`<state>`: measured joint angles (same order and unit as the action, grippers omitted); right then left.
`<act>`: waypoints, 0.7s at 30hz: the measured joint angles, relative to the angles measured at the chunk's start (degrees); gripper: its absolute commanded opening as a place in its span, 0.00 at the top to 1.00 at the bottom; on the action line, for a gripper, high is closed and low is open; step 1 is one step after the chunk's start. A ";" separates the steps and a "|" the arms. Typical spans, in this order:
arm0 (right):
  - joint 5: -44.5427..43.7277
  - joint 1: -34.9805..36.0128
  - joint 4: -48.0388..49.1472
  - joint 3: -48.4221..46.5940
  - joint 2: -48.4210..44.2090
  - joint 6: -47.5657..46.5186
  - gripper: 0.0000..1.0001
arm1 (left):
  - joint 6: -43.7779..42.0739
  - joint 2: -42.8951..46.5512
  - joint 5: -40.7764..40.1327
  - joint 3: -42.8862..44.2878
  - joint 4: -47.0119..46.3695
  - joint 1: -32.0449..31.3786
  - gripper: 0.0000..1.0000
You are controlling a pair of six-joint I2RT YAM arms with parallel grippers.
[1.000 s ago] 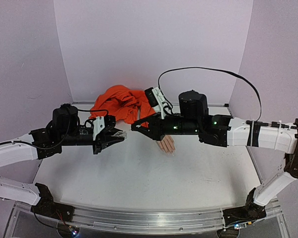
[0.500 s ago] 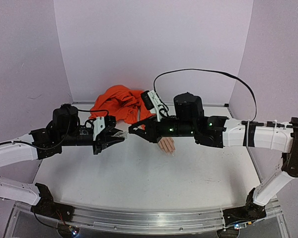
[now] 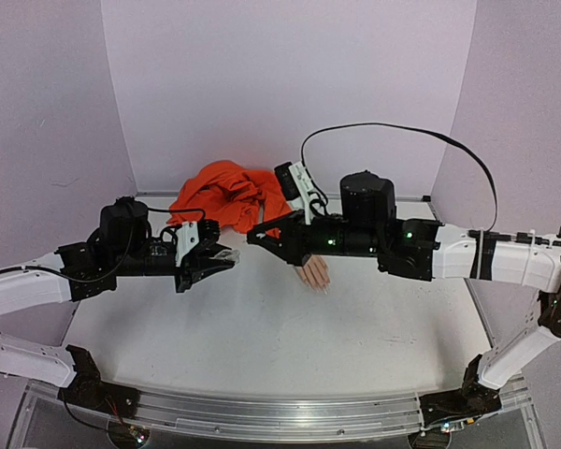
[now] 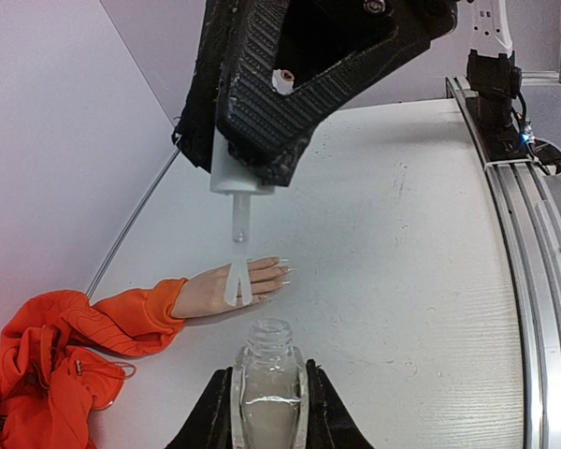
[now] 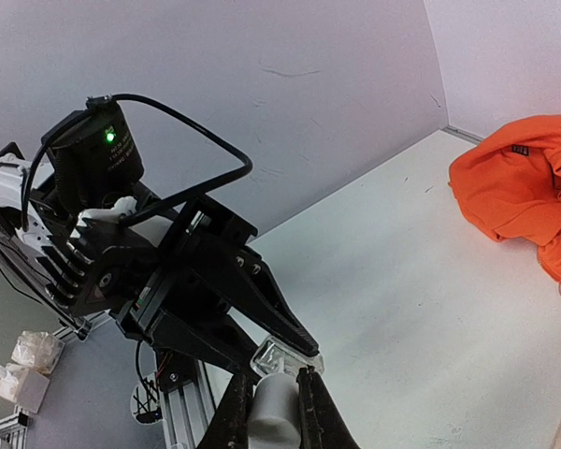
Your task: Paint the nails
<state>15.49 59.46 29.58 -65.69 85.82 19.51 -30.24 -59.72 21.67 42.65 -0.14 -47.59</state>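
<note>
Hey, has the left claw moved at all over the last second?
No. The left claw, shut on the clear bottle, sits at the same spot just below the orange cloth in the top view as before.

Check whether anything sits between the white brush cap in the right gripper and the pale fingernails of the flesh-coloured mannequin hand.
Nothing visible. The right gripper holds the white brush cap in open air; the small clear bottle in the left gripper is beyond it, away from the pale fingernails.
</note>
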 measured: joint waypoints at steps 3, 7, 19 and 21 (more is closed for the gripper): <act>0.11 0.00 -0.02 0.09 0.00 0.02 1.00 | 0.00 0.00 -0.31 0.00 0.17 -0.07 1.00; 0.17 0.00 0.02 0.09 0.11 0.07 1.00 | 0.00 0.00 -0.44 0.00 0.17 -0.07 1.00; 0.87 0.00 0.00 0.09 1.46 0.46 1.00 | -0.02 0.00 -0.46 0.00 0.17 -0.11 1.00; 1.07 0.00 0.00 0.09 1.86 0.50 1.00 | -0.02 0.00 -0.46 0.00 0.17 -0.09 1.00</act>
<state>16.56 59.46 29.58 -65.60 87.68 20.01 -30.26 -59.72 21.21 42.65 0.03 -47.68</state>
